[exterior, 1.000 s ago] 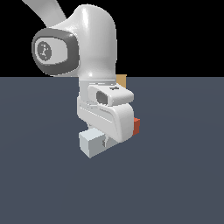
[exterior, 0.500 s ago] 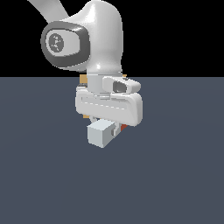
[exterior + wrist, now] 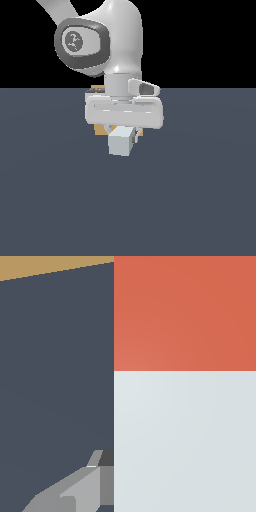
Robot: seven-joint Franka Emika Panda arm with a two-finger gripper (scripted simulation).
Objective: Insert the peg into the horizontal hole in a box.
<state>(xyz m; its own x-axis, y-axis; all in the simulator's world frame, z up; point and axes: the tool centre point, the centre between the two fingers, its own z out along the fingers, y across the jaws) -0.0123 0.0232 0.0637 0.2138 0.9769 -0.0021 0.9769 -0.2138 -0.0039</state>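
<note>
Tan box [image 3: 100, 129] mostly hidden — hand [image 3: 123, 134] gripping peg [image 3: 121, 141]

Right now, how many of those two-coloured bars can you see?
1. The peg hangs under the tool, its pale end facing the exterior camera, in front of the box. The arm could hide others.
</note>
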